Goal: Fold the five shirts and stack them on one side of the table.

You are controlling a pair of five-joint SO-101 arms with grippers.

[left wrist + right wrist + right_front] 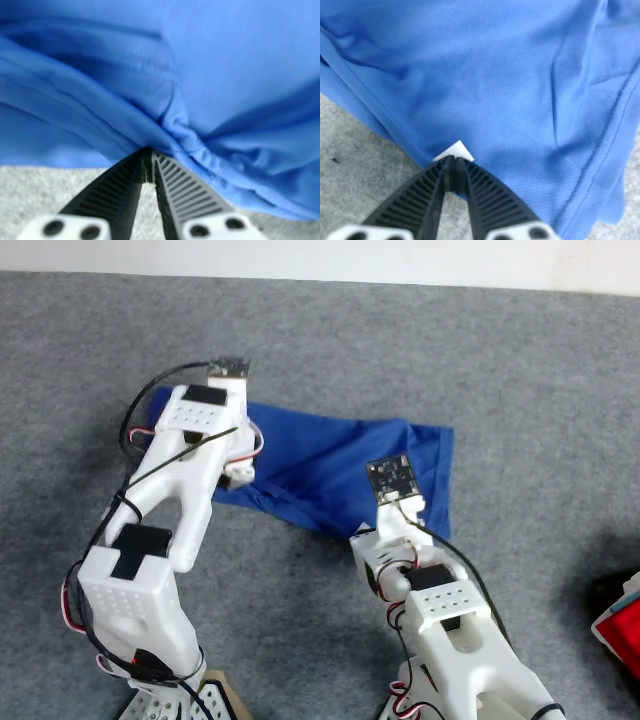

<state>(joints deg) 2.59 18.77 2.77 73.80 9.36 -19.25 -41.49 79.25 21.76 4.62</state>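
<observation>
A blue shirt (330, 465) lies partly folded on the grey carpeted table (480, 370). My left gripper (149, 156) is shut on nothing, just at a bunched fold of the blue shirt (200, 75) at its left end, under the left arm (190, 455). My right gripper (454, 165) is shut on the near edge of the shirt (495, 75), where a small white tag (456, 150) pokes out at the fingertips. In the high view the right arm (400, 540) stands over the shirt's near right edge.
A red and white object (620, 625) sits at the right edge of the table. Bare grey carpet surrounds the shirt at the back and right. A brown base (225, 700) shows under the left arm.
</observation>
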